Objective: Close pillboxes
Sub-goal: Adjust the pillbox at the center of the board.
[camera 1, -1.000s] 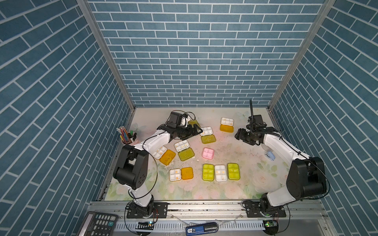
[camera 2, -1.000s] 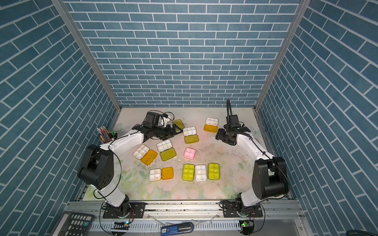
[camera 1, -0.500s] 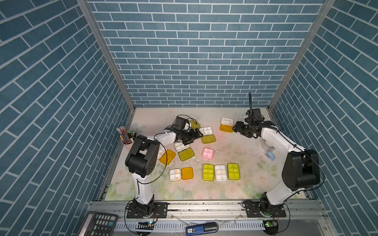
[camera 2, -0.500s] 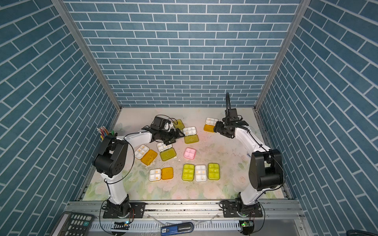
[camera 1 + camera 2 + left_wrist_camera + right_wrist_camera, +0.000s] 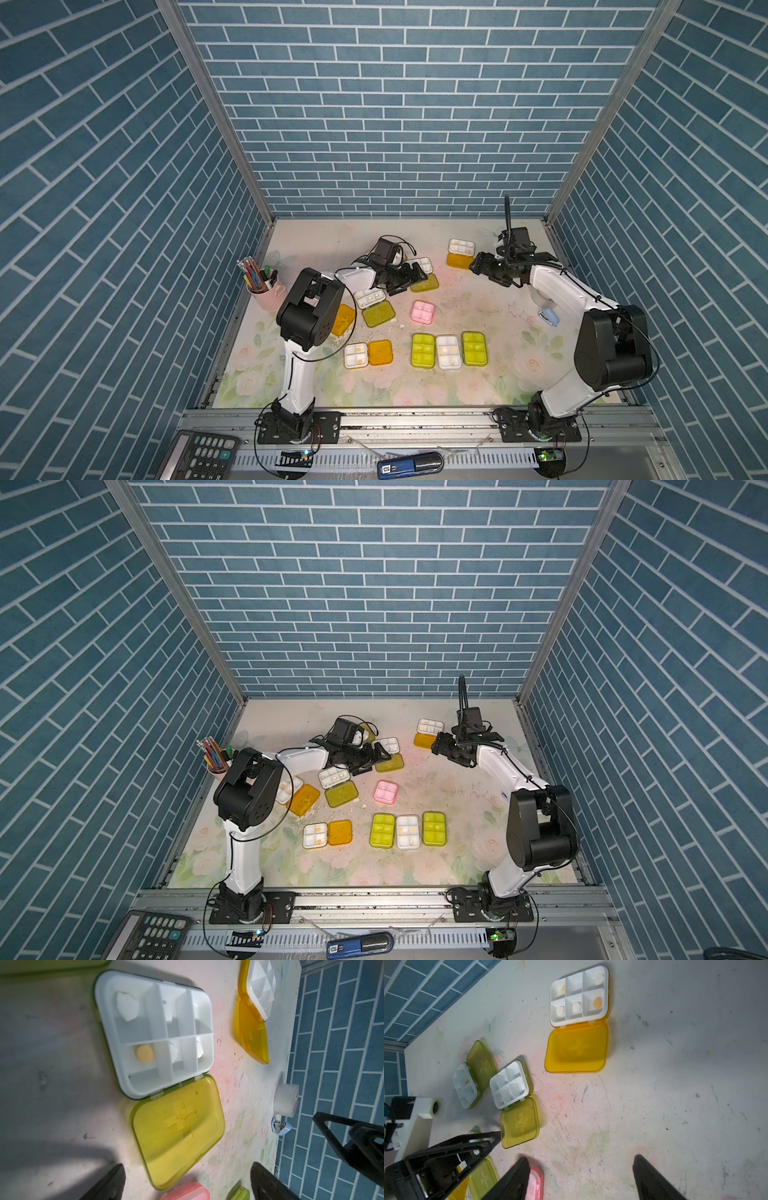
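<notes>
Several pillboxes lie on the floral mat. An open yellow-green pillbox (image 5: 164,1043) has its lid (image 5: 424,283) flat, just ahead of my open left gripper (image 5: 188,1176) (image 5: 419,272). My right gripper (image 5: 581,1165) (image 5: 478,264) stands open and empty over bare mat, beside an open orange pillbox (image 5: 460,253) (image 5: 578,1022). Other open pillboxes: yellow-green (image 5: 376,305), orange (image 5: 369,354), orange (image 5: 344,319) partly under the left arm, yellow-green (image 5: 473,1076). A pink pillbox (image 5: 423,311), two yellow-green pillboxes (image 5: 423,350) (image 5: 474,348) and a clear pillbox (image 5: 448,352) are closed.
A pink cup of pens (image 5: 266,291) stands at the left wall. A tape roll (image 5: 285,1101) and a blue clip (image 5: 549,316) lie near the right wall. A black calculator (image 5: 199,455) and a blue device (image 5: 409,464) sit on the front rail.
The left gripper has slid right to the yellow-green pillbox's lid. The right gripper has moved back and left toward the orange pillbox, its jaws spreading wider.
</notes>
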